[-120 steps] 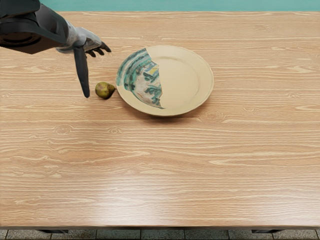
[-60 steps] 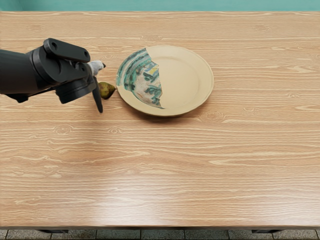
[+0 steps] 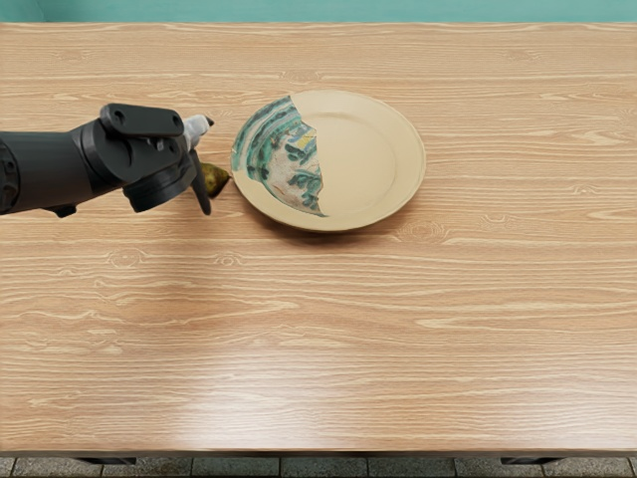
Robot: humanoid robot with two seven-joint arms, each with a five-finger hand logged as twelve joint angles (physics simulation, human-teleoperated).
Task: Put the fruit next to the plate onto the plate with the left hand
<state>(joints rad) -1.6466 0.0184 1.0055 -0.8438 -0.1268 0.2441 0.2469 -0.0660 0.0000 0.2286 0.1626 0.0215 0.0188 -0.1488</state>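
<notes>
Shifted slightly toward far edge since half a second ago: left hand (image 3: 159,164), now overlapping left side of pear (image 3: 214,178). Grip state not determinable from this view. Noted pear unmoved on counter (image 3: 398,329), far-left area, just beside left rim of plate (image 3: 393,149); not on plate.

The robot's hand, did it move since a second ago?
Yes. The left hand came down the picture and nearer the plate; it now sits at the pear by the plate's left rim.
</notes>
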